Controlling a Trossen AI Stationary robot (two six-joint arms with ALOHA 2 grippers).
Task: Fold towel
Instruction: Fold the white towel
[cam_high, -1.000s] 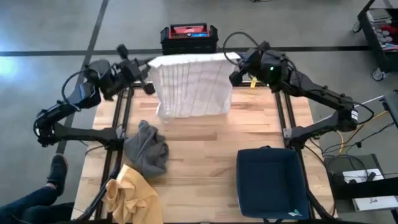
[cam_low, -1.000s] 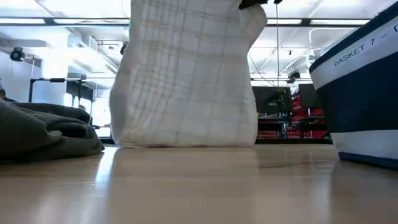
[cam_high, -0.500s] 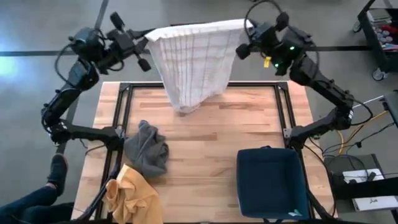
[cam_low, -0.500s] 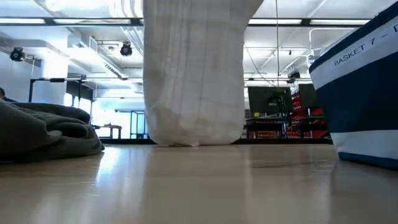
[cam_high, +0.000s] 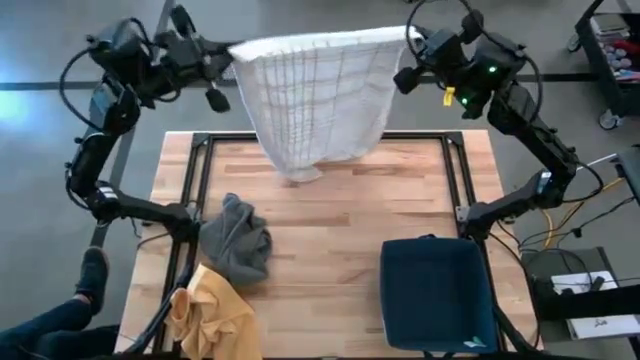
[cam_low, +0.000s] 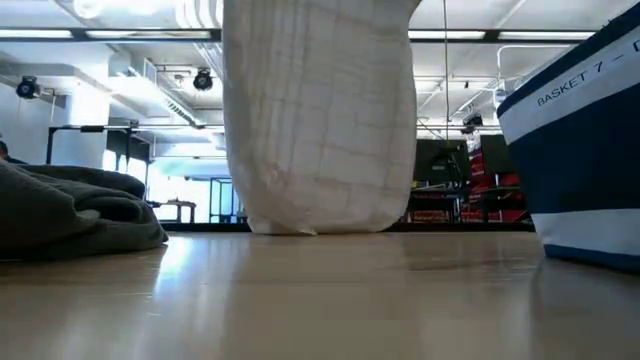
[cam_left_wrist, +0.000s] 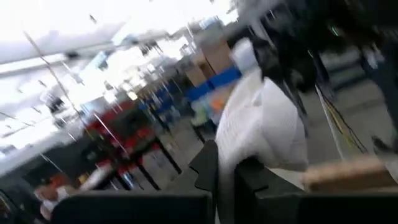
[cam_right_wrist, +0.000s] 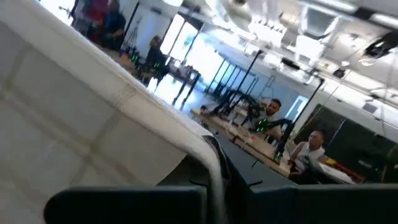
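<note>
- Left gripper (cam_high: 222, 62) pinching one top corner of the white checked towel (cam_high: 318, 100), right gripper (cam_high: 405, 62) pinching the other, both raised above the table's far edge.
- Towel hanging taut between them, bottom hem brushing the wooden table (cam_high: 330, 215).
- Best handled by keeping both corners level and evenly tensioned, then laying the hem down forward without bunching.
- Open bare wood in the middle; grey cloth (cam_high: 236, 240), yellow cloth (cam_high: 212, 312) and navy basket (cam_high: 436, 290) crowding the near side.
</note>
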